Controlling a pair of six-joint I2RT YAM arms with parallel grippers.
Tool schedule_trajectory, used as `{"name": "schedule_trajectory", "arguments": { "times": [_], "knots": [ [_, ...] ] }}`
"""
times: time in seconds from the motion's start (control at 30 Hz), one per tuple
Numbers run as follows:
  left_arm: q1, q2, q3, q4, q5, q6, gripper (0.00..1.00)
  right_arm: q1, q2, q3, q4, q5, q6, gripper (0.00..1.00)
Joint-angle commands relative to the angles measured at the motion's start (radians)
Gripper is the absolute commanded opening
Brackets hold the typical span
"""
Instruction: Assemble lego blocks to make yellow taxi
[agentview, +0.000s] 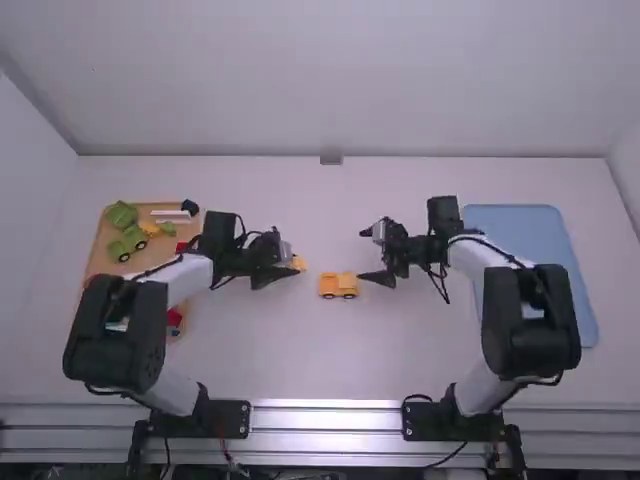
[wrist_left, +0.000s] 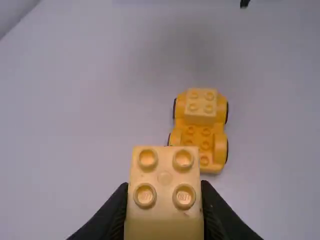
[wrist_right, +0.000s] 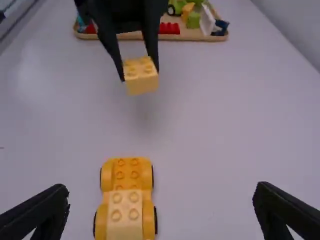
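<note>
Left of the middle, my left gripper holds a light yellow block above the table. In the left wrist view the left gripper is shut on that light yellow block, studs showing. The yellow car base stands on the table to its right, with a light yellow block attached at one end and bare studs at the other. My right gripper is on the car's right side. In the right wrist view the right gripper stands open, fingers wide apart, the car base between and beyond them.
A wooden tray with green, red, white and other blocks lies at the left, partly under the left arm. A blue tray lies at the right, partly under the right arm.
</note>
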Motion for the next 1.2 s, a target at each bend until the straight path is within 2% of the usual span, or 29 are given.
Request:
{"name": "schedule_trajectory", "arguments": {
  "times": [0.0,0.13,0.23,0.33,0.47,0.6,0.93,1.17],
  "knots": [
    [-0.047,-0.011,-0.005,0.013,0.011,-0.001,0.1,0.015,-0.009,-0.095,0.135,-0.055,0.125,0.99],
    [-0.099,-0.01,-0.005,0.025,-0.014,-0.006,0.06,0.069,-0.009,-0.204,0.364,0.016,0.248,0.99],
    [-0.115,-0.01,-0.006,0.016,-0.026,-0.008,0.04,0.094,-0.009,-0.245,0.434,0.086,0.28,0.99],
    [-0.114,-0.001,-0.006,0.022,-0.01,-0.008,0.04,0.106,0.016,-0.259,0.455,0.105,0.272,0.99],
    [-0.114,0.048,-0.005,0.074,-0.008,-0.034,0.05,0.117,0.134,-0.232,0.504,0.097,0.28,0.99],
    [-0.124,0.102,-0.005,0.158,-0.008,-0.138,0.07,0.101,0.245,-0.163,0.524,-0.042,0.212,0.99],
    [-0.193,0.188,-0.003,0.241,-0.02,-0.139,0.04,0.116,0.328,-0.119,0.525,0.006,0.212,0.99],
    [-0.192,0.252,0.022,0.246,-0.015,-0.138,0.05,0.116,0.352,-0.118,0.521,0.006,0.195,0.98]
  ]
}}
